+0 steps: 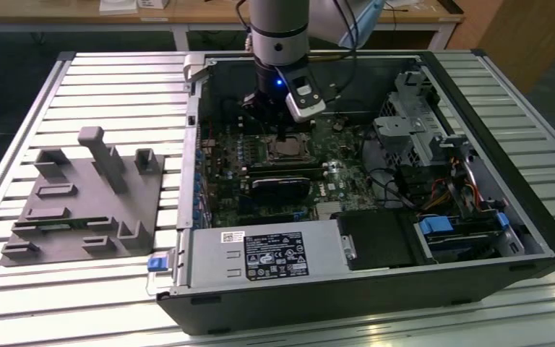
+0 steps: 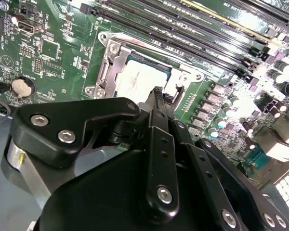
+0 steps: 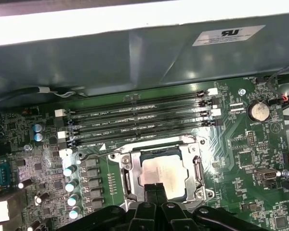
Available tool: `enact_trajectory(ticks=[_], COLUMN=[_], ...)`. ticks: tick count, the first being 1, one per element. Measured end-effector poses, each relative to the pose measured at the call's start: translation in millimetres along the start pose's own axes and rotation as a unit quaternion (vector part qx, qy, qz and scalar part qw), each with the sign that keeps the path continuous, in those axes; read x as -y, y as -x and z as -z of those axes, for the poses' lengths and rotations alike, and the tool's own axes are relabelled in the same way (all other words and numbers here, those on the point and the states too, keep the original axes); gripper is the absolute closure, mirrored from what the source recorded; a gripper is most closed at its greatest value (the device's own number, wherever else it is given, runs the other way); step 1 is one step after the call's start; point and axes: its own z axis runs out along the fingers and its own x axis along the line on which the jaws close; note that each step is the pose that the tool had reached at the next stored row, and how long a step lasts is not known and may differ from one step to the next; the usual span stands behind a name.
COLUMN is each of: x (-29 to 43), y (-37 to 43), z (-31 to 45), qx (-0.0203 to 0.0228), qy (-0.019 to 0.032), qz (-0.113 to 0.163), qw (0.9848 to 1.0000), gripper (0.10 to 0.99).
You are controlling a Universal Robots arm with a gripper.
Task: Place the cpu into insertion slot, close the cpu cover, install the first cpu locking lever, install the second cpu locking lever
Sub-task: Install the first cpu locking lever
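"Second wrist view: where's the cpu point(image 2: 135, 79)?"
"Seated, cpu cover point(image 2: 108, 72) flat around it. The pincer point(image 2: 158, 95) hovers just above, clenched on nothing."
"Exterior view?"
"The insertion slot point(image 1: 271, 150) holding it sits at twelve o'clock from the black card point(image 1: 280, 186)."

cpu point(image 3: 163, 173): pale silver-grey metal lid, finished matt and smooth. cpu cover point(image 3: 127, 176): bare silver metal frame, brighter, glare picked up along its edges. Motherboard point(image 3: 241, 144): green board, glossy coating, highlights seen in both wrist views. Memory slots point(image 3: 139, 119): black plastic, semi-gloss, white plastic end clips fitted. Coin cell point(image 3: 258, 111): polished metal. gripper point(image 2: 157, 94): black links, matt and smooth, with bright metal screws point(image 2: 164, 194) set in. Case point(image 1: 374, 289): sheet metal, painted black outside, satin. Table point(image 1: 113, 79): ribbed bare-aluminium slats, dull sheen. Fixture point(image 1: 84, 210): grey plastic, matt. Bench point(image 1: 66, 10) behind: made of wood.
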Motion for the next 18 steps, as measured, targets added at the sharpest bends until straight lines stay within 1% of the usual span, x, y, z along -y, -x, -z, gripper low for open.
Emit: enact_trajectory(ticks=[14, 18], x=[2.7, 3.7], y=[-16.4, -22.8], z=[1.3, 1.9], qx=[0.0001, 0.0003], qy=[0.0000, 0.0000], qz=[0.000, 0.000], qw=[1.0000, 1.0000], gripper=[0.980, 0.980])
